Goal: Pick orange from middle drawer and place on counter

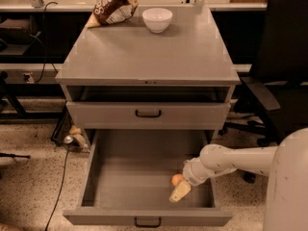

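The middle drawer is pulled out wide, showing its plain grey floor and its black handle at the front. The orange lies on the drawer floor at the front right. My gripper reaches in from the right on a white arm and hangs low inside the drawer, right against the orange, its tan tip just in front of the fruit. The counter is the flat grey top of the cabinet above.
A white bowl and a brown snack bag sit at the back of the counter. A shut grey drawer front lies above the open drawer. A black office chair stands at the right. Cables run over the floor at the left.
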`<state>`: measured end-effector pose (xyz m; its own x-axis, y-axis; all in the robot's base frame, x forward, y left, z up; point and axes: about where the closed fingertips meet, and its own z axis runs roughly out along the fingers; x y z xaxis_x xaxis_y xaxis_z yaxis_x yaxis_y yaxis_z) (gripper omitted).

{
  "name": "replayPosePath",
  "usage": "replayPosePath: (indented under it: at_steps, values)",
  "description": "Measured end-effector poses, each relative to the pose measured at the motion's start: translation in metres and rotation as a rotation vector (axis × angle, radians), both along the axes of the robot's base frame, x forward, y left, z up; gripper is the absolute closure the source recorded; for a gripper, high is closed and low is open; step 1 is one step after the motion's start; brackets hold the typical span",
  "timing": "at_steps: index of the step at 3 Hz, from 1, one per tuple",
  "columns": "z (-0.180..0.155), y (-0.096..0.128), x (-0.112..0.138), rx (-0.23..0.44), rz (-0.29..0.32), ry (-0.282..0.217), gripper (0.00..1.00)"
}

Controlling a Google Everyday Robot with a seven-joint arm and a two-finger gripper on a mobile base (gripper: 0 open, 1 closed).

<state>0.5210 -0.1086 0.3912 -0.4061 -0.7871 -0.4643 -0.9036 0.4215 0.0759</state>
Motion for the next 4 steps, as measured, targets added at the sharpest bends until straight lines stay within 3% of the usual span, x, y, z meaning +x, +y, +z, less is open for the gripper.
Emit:
replayPosePath:
  at_steps: [1, 2, 3, 4]
  values:
    - [-0.008, 0.001, -0.005, 0.015, 0.004, 0.018, 0.00]
    - [-0.017, 0.001, -0.011, 0.036, 0.007, 0.035, 0.18]
    - [-0.027, 0.003, -0.016, 0.058, 0.005, 0.049, 0.41]
    - [-0.029, 0.005, -0.019, 0.094, -0.001, 0.044, 0.72]
